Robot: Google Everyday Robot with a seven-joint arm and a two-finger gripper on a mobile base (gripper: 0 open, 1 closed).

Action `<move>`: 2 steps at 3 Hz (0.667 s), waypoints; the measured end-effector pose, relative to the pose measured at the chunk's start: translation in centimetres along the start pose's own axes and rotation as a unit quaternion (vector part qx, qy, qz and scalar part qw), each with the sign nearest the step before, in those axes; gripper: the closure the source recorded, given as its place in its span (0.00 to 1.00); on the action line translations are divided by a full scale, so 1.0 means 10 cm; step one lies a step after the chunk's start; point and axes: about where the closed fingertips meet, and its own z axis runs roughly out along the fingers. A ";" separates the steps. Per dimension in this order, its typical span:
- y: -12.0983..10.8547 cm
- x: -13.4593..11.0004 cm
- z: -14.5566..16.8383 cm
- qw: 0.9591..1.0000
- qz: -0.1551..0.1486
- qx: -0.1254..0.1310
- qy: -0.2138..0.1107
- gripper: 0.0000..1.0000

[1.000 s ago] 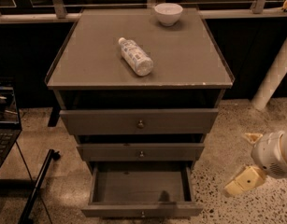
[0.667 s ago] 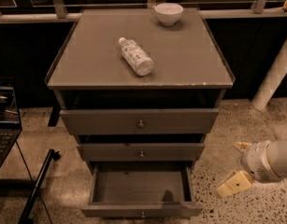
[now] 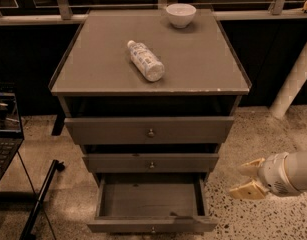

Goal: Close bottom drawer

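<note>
now gripper (image 3: 236,181) nearer, fingers apart, right of bottom drawer (image 3: 143,225); still open

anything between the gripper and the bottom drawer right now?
Nothing in the way. The camera view shows only bare speckled floor between the gripper, off to the right with its fingers spread, and the right side of the pulled-out bottom drawer.

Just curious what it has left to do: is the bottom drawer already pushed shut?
No, the bottom drawer is pulled out with its inside showing, and the gripper hangs to its right, not touching it.
</note>
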 end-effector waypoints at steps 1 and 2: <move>0.00 0.00 0.00 1.000 0.000 0.000 0.000 0.65; 0.00 0.00 0.00 1.000 0.001 0.001 -0.001 0.88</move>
